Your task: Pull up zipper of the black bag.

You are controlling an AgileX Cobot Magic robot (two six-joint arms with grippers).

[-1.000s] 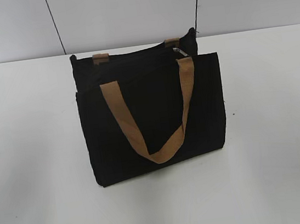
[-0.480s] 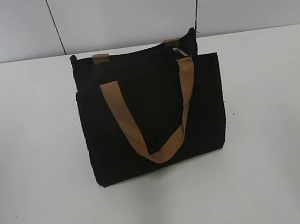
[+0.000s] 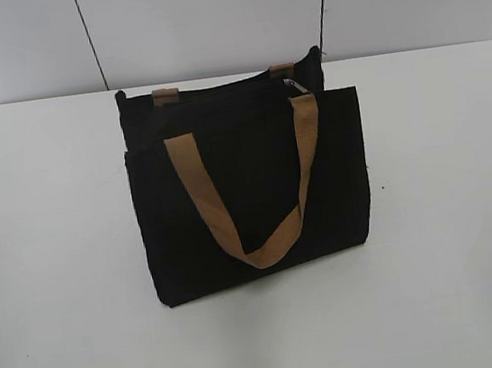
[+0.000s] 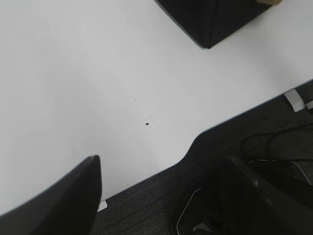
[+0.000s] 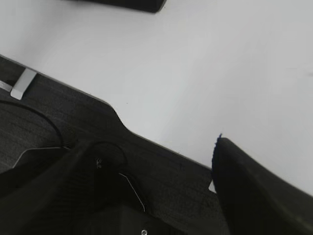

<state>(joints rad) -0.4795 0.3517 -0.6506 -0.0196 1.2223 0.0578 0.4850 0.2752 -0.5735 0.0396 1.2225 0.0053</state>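
The black bag (image 3: 251, 188) stands upright in the middle of the white table (image 3: 449, 212), with one tan strap handle (image 3: 262, 236) hanging down its front. The zipper (image 3: 216, 95) runs along the top seam, and a small silver-grey pull tab (image 3: 298, 85) sits near its right end. Neither gripper shows in the exterior view. My left gripper (image 4: 164, 164) is open and empty over the table's front edge, far from the bag's corner (image 4: 210, 19). My right gripper (image 5: 150, 144) is open and empty, also over the table's edge, with the bag's bottom edge (image 5: 132, 4) at the top of its view.
The table's front edge (image 4: 195, 139) has a curved notch; below it lie dark carpet and cables (image 4: 274, 142). A grey panelled wall (image 3: 206, 17) stands behind the table. A small dark speck (image 4: 147, 123) lies on the tabletop.
The dark left gripper seen at the exterior view's left edge one second ago has moved out of that view. The bag has not moved.
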